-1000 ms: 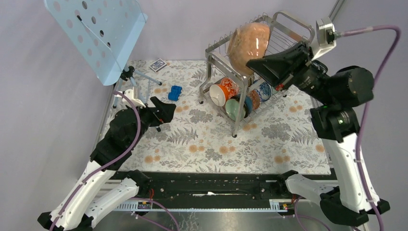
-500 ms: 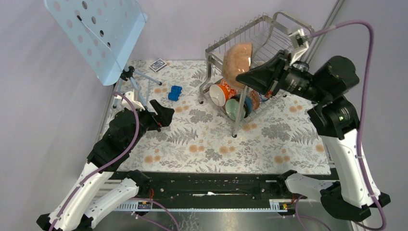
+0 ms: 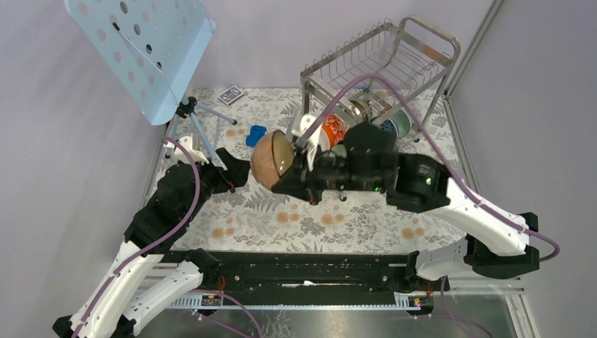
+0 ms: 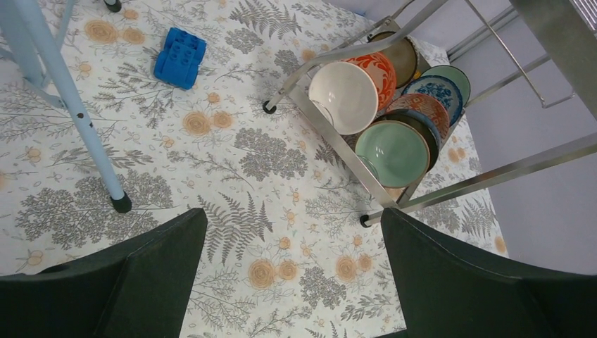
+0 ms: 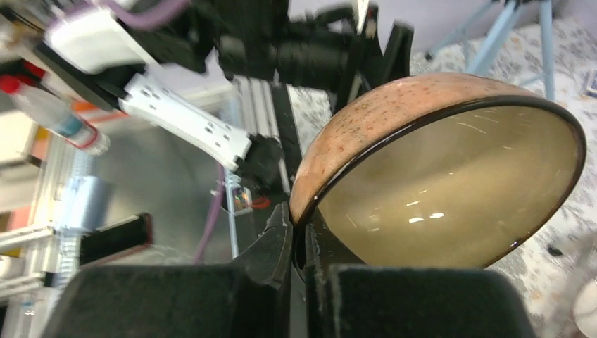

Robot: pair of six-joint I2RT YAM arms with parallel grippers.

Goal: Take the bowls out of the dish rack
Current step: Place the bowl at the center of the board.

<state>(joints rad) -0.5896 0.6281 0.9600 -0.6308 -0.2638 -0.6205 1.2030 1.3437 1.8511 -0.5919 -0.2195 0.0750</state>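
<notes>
My right gripper (image 3: 290, 172) is shut on the rim of the pinkish-brown speckled bowl (image 3: 272, 158), holding it on edge above the mat, left of the dish rack (image 3: 380, 67). The right wrist view shows the bowl (image 5: 436, 183) with its tan inside, its rim pinched between my fingers. The rack's lower tier holds several bowls: a white one (image 4: 343, 97), a pale green one (image 4: 392, 153), an orange-red patterned one (image 4: 380, 67) and a blue-and-white one (image 4: 438, 89). My left gripper (image 3: 238, 165) is open and empty over the mat, left of the held bowl.
A pale blue perforated music stand (image 3: 144, 49) on a tripod stands at the back left; one leg (image 4: 70, 105) is close to my left gripper. A blue toy block (image 3: 256, 135) and a card box (image 3: 230, 94) lie on the floral mat (image 3: 331, 218).
My right arm has swung the speckled bowl down and left, from the rack's top tier to above the mat near my left gripper. The left arm has barely moved.
</notes>
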